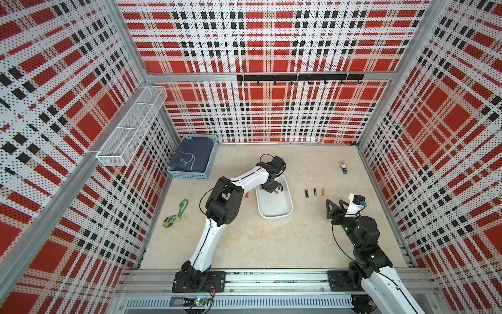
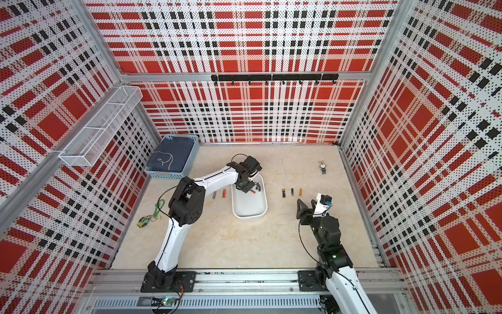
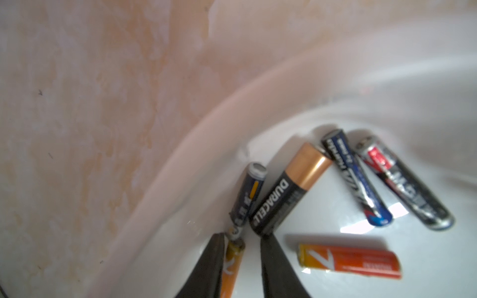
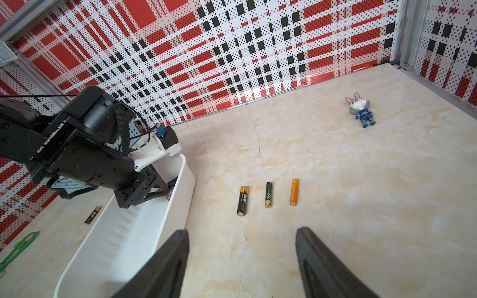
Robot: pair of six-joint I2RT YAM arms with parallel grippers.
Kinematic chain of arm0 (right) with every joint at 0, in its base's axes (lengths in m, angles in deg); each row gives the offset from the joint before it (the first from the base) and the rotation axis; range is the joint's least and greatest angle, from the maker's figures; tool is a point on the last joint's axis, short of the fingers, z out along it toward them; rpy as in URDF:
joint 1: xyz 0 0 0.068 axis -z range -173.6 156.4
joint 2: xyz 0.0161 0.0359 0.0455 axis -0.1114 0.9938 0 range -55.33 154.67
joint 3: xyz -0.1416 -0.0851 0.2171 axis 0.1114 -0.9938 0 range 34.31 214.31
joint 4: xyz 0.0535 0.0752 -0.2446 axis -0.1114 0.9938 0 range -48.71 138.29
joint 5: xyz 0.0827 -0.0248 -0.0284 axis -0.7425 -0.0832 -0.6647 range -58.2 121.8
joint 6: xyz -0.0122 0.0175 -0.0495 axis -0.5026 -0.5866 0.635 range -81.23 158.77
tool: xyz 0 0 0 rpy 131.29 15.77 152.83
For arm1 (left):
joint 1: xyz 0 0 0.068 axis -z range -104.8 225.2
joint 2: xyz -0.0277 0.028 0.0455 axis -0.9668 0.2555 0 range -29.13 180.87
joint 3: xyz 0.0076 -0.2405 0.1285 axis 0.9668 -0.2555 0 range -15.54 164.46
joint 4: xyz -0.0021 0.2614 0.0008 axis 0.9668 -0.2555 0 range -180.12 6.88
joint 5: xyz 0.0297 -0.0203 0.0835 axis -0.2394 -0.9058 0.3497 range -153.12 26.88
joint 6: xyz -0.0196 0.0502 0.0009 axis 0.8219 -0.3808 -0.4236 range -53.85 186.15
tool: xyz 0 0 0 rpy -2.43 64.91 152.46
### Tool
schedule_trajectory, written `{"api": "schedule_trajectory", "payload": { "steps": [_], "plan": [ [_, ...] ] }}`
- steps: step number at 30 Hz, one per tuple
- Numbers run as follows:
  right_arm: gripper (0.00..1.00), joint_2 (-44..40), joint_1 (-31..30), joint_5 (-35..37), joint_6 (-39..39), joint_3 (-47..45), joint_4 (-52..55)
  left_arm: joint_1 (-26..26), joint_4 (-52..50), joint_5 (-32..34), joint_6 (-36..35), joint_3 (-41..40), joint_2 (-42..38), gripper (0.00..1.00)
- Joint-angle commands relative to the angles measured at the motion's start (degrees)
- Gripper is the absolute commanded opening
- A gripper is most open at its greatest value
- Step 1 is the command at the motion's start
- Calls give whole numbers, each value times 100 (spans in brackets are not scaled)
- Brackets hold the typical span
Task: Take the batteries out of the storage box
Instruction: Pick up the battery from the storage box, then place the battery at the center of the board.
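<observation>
Claw state: left claw (image 3: 242, 236) is standing slightly parted, gripping nothing, straddling thin orange-yellow cylindrical battery (image 3: 232, 263) | Location: battery is lying at far end of shallow white plastic storage box (image 1: 274, 209), beside its wall | Axis: is running lengthwise between fingers, tip pointing away from wrist | Right claw (image 4: 242, 229) is hovering open over table, well apart.

Six batteries (image 3: 291, 191) in one storage box (image 1: 274, 208), five on the desk (image 1: 258, 244). One rabbit toy (image 1: 343, 166), one green keychain (image 1: 182, 208).

Blurred orange battery (image 3: 232, 268) (lower end off-frame)
</observation>
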Motion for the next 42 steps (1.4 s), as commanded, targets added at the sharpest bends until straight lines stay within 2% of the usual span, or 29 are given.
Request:
{"api": "schedule_trajectory", "payload": {
  "steps": [1,7,16,24,31,35,42],
  "plan": [
    [73,49,-32,36,-24,-41,-125,-70,-651,32,192,-237,113,31],
    [73,79,-32,36,-29,-32,-128,-96,-752,184,269,-343,151,28],
    [73,112,-32,43,-27,-32,-147,-132,-687,115,249,-310,320,0],
    [73,130,-32,63,-44,-24,-147,-122,-738,-21,591,78,69,0],
    [73,147,-32,80,-40,-24,-151,-87,-695,-32,1564,465,-794,0],
    [73,146,-32,100,-55,-28,-147,-121,-605,169,2244,-35,-1433,0],
    [73,240,-36,-50,5,-15,-233,-177,45,309,3470,-2227,-3053,0]
  ]
}}
